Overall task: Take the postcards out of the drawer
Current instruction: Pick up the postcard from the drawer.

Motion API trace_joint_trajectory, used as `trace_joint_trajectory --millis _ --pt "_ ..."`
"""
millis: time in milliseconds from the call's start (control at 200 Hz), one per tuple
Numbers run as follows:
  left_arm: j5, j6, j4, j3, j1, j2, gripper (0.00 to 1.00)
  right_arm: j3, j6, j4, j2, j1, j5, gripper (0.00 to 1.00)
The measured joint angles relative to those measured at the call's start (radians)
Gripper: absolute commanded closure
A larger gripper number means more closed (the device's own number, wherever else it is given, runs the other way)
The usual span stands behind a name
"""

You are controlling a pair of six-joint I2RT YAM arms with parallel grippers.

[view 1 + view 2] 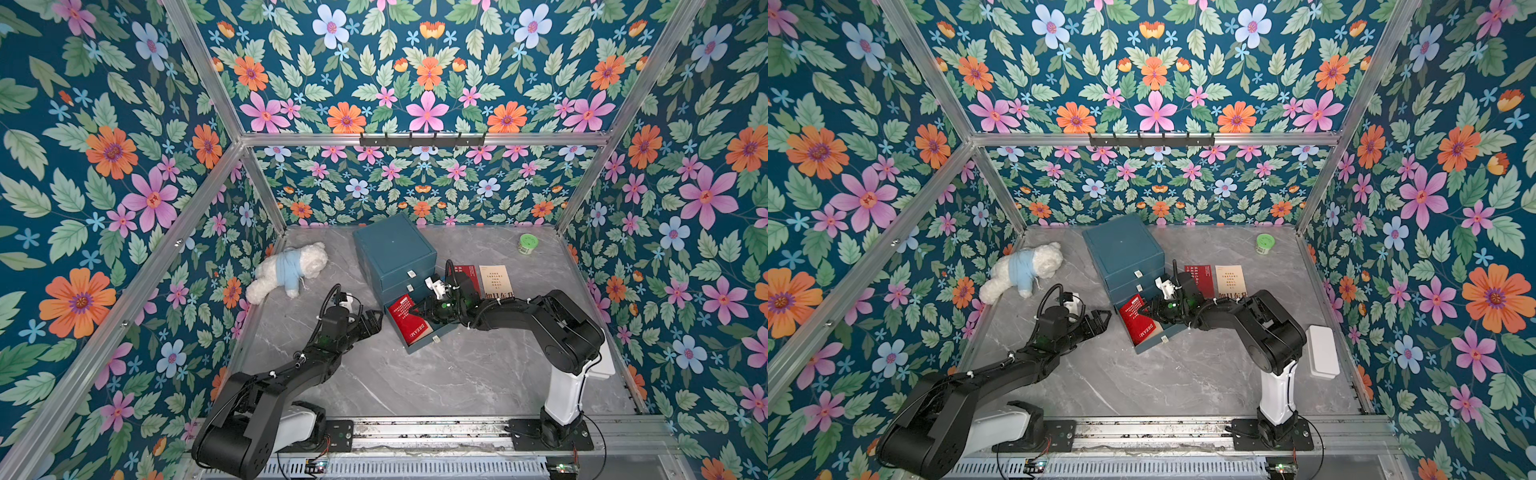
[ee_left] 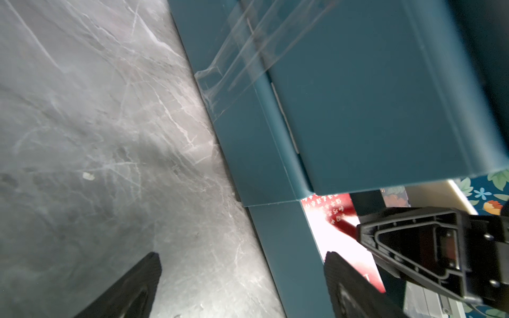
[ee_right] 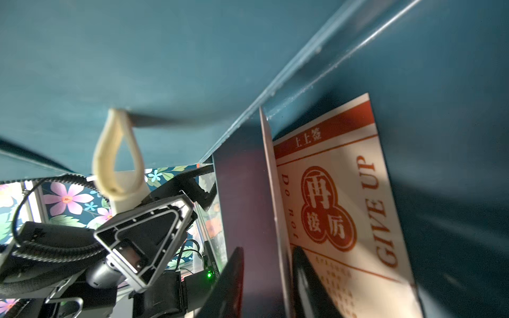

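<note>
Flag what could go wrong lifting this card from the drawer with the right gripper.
The right gripper straddles the tilted red postcard, one finger against the cream postcard beneath: both could lift, or the cream one drag.
Only a thin edge sits between the jaws; it may slip or bend on the drawer wall.
The open left gripper hovers beside the drawer; a swing could clip it.

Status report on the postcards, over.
Left pincer open beside drawer. Right pincer astride red card in drawer, not clamped. Cream card also inside; second red card, second cream card out. Nothing blocking.
</note>
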Motion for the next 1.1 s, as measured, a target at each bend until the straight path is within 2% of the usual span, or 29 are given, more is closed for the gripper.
trace_joint_trajectory --millis 155,225,760,1100 --pt "-0.003 0.000 -0.002 0.004 -0.002 0.000 0.05 0.000 0.003 0.001 0.000 0.000 0.001 0.96" --pt "-0.007 0.000 -0.004 0.007 -0.003 -0.002 0.05 0.000 0.004 -0.001 0.000 -0.001 0.005 1.00" --pt "-0.043 -0.001 -0.026 0.021 -0.008 -0.055 0.05 -0.008 -0.024 -0.107 -0.142 -0.013 0.035 1.00" --pt "-0.089 -0.027 -0.041 0.025 -0.061 -0.090 0.05 -0.083 -0.068 -0.193 -0.280 -0.044 0.057 1.00"
